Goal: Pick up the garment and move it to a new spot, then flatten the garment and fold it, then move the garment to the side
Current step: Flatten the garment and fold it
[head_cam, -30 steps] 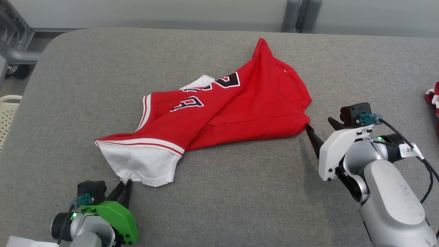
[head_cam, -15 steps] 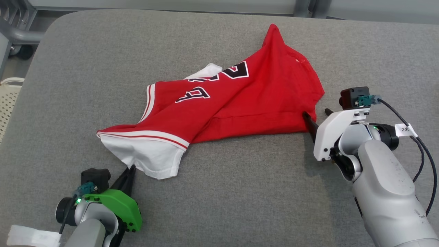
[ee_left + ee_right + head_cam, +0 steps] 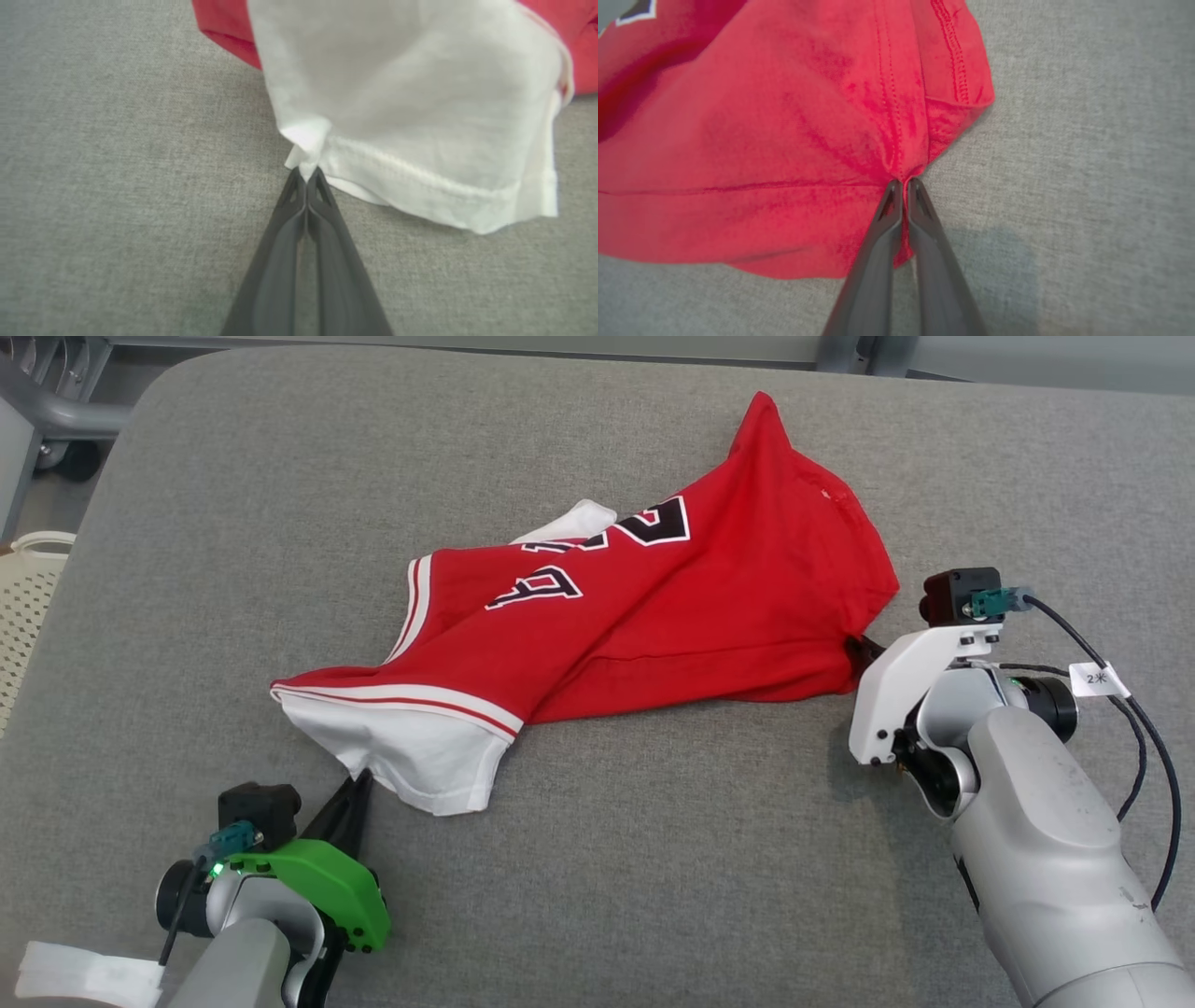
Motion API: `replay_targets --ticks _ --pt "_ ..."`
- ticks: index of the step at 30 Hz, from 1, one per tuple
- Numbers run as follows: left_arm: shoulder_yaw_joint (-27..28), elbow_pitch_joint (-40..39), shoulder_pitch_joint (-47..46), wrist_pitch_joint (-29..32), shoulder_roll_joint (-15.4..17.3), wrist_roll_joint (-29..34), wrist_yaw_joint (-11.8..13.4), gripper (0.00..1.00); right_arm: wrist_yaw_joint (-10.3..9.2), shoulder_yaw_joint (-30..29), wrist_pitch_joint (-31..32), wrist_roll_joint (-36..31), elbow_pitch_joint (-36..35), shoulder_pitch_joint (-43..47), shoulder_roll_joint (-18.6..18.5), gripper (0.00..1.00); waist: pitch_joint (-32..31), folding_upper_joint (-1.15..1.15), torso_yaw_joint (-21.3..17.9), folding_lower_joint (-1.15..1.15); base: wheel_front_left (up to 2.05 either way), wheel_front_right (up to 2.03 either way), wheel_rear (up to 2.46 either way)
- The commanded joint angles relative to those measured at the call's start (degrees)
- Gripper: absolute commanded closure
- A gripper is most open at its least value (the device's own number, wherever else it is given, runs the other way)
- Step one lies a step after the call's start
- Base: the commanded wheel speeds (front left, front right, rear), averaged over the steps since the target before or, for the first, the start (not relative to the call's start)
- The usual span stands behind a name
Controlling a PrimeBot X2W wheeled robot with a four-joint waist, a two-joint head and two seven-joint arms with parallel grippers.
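Observation:
The garment [image 3: 653,616] is a red jersey with black numbers and a white sleeve, lying crumpled mid-table. My left gripper [image 3: 359,782] is shut on the white sleeve's hem corner [image 3: 306,158] at the garment's near left. My right gripper [image 3: 857,649] is shut on the red hem corner [image 3: 903,175] at the garment's right edge; in the right wrist view the red cloth [image 3: 784,140] bunches where the fingertips pinch it. The white sleeve [image 3: 411,102] spreads above the left fingers.
The grey padded table [image 3: 653,859] runs to a rounded far-left corner. A cream perforated basket [image 3: 23,607] stands off the table's left edge. Metal frame parts [image 3: 56,411] show beyond the far left corner. Bare table lies near me, between the arms.
My right gripper moved in onto the red hem corner and shut on it. My left gripper closed fully on the white sleeve corner. The head camera tilted, shifting the whole picture.

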Motion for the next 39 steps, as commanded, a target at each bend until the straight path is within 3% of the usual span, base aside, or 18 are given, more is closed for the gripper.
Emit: replay_targets --ticks 1,7,14,22,29,39 --pt "0.1 0.5 -0.5 -0.2 0.4 -0.3 0.1 1.0 -0.11 0.1 -0.4 0.5 0.3 0.1 -0.1 1.0 -0.1 0.0 0.0 0.0 0.0 0.0 0.0" --pt "2.2 -5.5 -1.3 -3.1 0.4 -3.2 0.1 1.0 -0.1 -0.4 -2.3 2.1 -4.3 0.9 -0.9 1.0 -1.6 0.0 -0.1 0.0 0.0 0.0 0.0" --pt "5.0 -16.3 -0.6 -3.5 1.9 -6.0 0.5 1.0 -0.1 -1.1 -0.4 6.3 -14.7 3.1 -2.6 1.0 -3.6 0.0 -0.7 0.0 0.0 0.0 0.0" --pt "7.2 -28.1 -4.1 2.1 2.6 -10.0 1.5 1.0 -0.07 -4.4 4.6 12.0 -27.7 3.4 -4.3 1.0 -2.3 0.0 -2.1 0.0 0.0 0.0 0.0" --pt "9.1 -33.6 -17.6 8.3 5.0 -13.1 1.0 1.0 -0.06 -6.3 9.1 14.6 -33.7 -5.1 -5.8 1.0 5.2 0.0 -4.8 0.0 0.0 0.0 0.0" --pt "12.3 -36.1 -41.2 11.9 7.2 -17.6 0.4 1.0 -0.06 -5.9 6.6 13.2 -32.9 -24.4 -7.0 1.0 16.0 0.0 -7.9 0.0 0.0 0.0 0.0"
